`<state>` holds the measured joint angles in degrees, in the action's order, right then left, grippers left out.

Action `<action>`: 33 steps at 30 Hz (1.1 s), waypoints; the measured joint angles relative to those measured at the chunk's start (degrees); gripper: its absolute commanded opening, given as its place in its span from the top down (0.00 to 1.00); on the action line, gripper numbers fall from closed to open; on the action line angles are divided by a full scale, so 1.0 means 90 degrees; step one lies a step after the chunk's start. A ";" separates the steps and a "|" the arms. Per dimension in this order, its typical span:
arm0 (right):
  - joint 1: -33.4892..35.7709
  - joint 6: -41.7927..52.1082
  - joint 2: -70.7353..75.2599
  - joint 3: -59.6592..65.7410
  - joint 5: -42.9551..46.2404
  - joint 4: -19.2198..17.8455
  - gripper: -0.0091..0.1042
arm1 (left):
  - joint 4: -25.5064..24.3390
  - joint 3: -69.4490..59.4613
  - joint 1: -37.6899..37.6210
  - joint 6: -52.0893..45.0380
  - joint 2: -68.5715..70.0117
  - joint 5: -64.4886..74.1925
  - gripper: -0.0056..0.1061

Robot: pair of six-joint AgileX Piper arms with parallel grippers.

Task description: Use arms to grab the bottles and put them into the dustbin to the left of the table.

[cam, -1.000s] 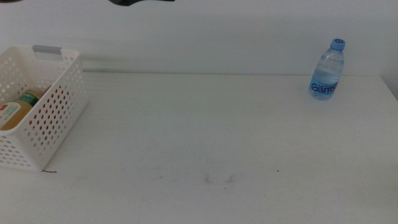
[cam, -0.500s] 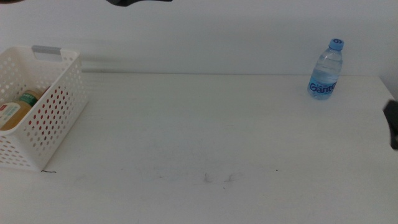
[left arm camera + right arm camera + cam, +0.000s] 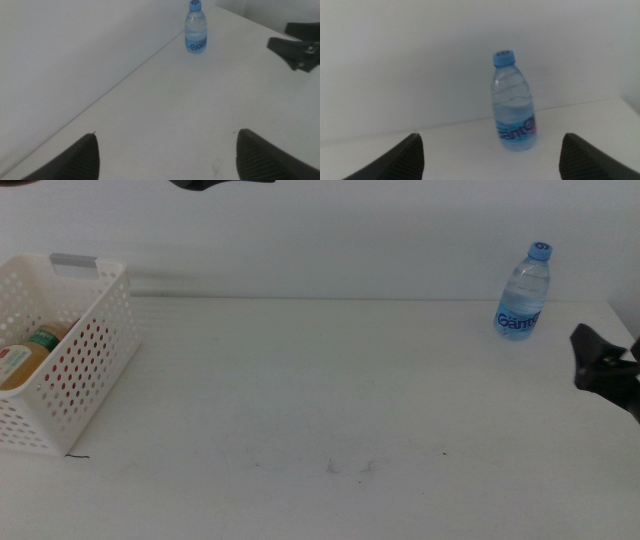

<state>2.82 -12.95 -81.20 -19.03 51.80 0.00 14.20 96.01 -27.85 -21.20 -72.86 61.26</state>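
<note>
Middle view: a second ago the tabletop's [image 3: 330,380] right side held only the water bottle [image 3: 524,291]; now the right gripper [image 3: 600,365] has pushed in from the right edge, so the approach to the last bottle has begun. That bottle stands upright near the far right corner, apart from the gripper and farther back. At the left edge the dustbin [image 3: 95,350] already holds the yellow-liquid bottle [image 3: 28,358].

Left wrist view: the left gripper [image 3: 165,152] is spread wide over bare tabletop, gripping nothing and well apart from the water bottle [image 3: 196,29]; it appears to be waiting. The right gripper [image 3: 295,46] shows off to one side of the bottle.

Right wrist view: the right fingers [image 3: 412,152] are open and empty. The water bottle [image 3: 514,102] stands ahead between their lines, not yet inside them, so I judge a forward reach comes next.
</note>
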 measured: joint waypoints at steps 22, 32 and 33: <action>-0.0015 0.2049 -0.5151 -0.4910 -0.0027 0.0744 0.12 | -0.0023 0.0000 0.0000 0.0000 0.0000 0.0000 0.11; -0.0015 0.2513 -0.6460 -0.7054 -0.0957 0.1147 0.22 | -0.0023 0.0000 0.0000 0.0000 0.0000 0.0000 0.11; -0.0015 0.2572 -0.6541 -0.7188 -0.1054 0.1159 0.33 | -0.0023 0.0000 0.0000 0.0000 0.0000 0.0000 0.11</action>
<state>2.69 10.21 -140.07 -83.71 42.31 10.43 13.99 96.01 -27.85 -21.20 -72.86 61.26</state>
